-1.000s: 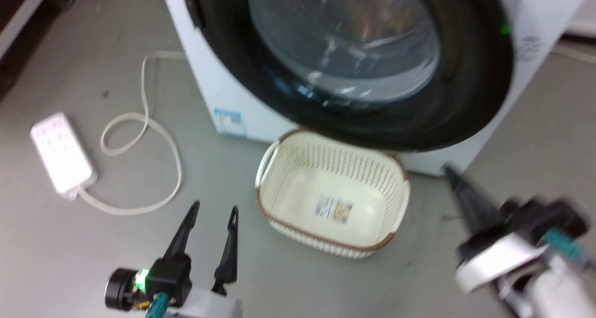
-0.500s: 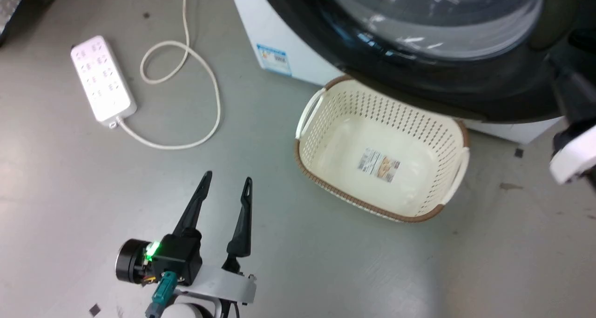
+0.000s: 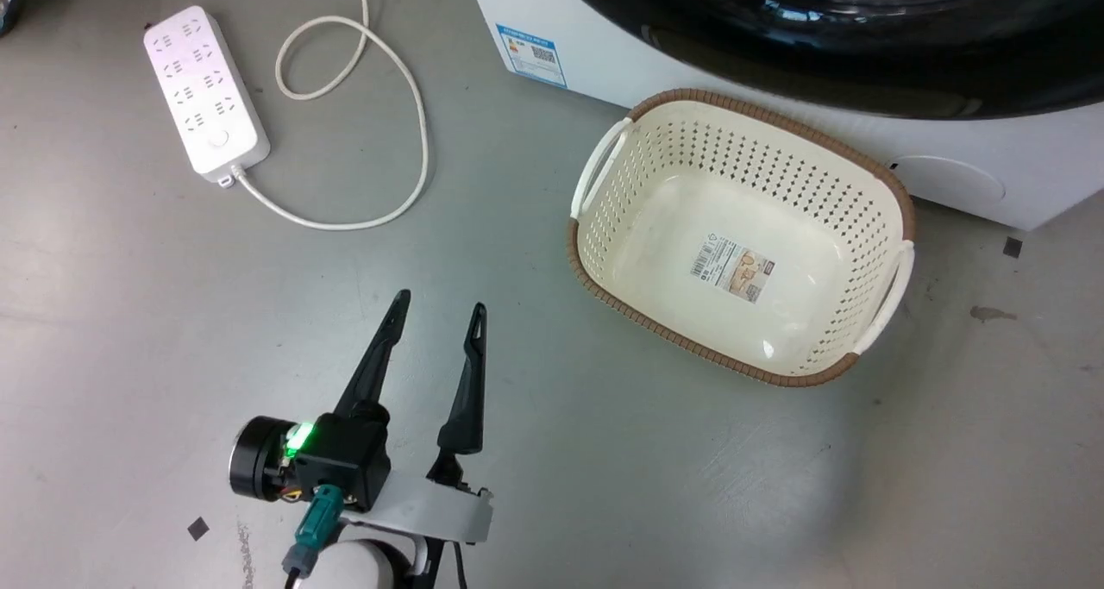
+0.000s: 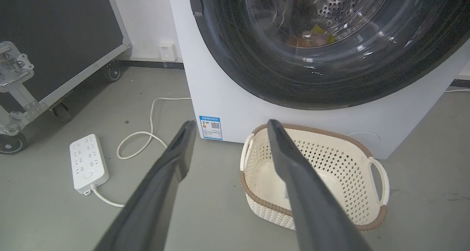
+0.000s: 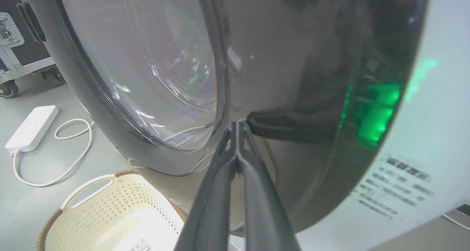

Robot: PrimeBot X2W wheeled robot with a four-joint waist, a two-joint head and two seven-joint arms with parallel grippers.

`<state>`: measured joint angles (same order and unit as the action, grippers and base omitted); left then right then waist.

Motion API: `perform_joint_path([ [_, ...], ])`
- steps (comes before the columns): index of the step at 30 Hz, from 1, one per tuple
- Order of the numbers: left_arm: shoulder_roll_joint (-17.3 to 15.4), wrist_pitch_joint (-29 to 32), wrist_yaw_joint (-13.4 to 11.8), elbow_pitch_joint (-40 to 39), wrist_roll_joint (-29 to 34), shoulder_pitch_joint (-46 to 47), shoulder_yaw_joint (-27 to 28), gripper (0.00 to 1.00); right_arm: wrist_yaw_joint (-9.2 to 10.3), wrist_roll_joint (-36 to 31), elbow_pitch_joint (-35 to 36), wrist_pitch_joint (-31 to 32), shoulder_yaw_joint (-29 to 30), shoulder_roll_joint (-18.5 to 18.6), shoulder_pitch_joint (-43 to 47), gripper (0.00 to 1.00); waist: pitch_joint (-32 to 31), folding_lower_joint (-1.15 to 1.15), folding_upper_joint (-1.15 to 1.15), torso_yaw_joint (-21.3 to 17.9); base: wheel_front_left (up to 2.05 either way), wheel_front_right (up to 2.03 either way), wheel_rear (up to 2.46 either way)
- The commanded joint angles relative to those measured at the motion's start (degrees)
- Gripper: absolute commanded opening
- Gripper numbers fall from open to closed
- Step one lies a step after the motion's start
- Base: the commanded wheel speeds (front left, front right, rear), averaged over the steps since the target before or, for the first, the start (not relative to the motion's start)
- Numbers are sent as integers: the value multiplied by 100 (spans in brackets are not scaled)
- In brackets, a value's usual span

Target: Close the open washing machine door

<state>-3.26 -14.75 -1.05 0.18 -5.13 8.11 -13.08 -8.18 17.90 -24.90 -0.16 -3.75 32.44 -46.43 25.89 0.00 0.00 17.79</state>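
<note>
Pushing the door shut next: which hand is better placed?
Right. The right hand, shut, has its tips at the washing machine door; the left hand hangs open above the floor.

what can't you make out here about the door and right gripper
Head view: washing machine door cut off by the top edge.
Right wrist view: whether the shut right gripper touches the door; glare hides the contact.
Left wrist view: coloured items in the drum, blurred by reflections.
</note>
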Motion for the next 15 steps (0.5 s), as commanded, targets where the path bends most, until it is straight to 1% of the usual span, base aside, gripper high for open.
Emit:
perform_joint_path([
  [1,11,-25,-21,-16,23,79,-20,100,69,-67,-159,36,197,47,-264,0,27,0,0,10,0,0,0],
  [7,23,-25,-40,33,23,99,-35,100,69,-271,-486,-45,465,-173,-502,0,-34,0,0,-20,0,0,0],
  [11,26,-25,-31,81,24,63,-6,100,69,-309,-643,-210,427,-352,-348,0,-274,0,0,-117,0,0,0],
  [14,27,-25,9,133,17,18,36,100,69,-265,-700,-382,383,-507,-91,0,-566,0,0,-232,0,0,0],
  [15,27,-25,21,156,16,-5,58,100,69,-235,-695,-444,389,-575,14,14,-670,0,0,-283,0,0,0],
])
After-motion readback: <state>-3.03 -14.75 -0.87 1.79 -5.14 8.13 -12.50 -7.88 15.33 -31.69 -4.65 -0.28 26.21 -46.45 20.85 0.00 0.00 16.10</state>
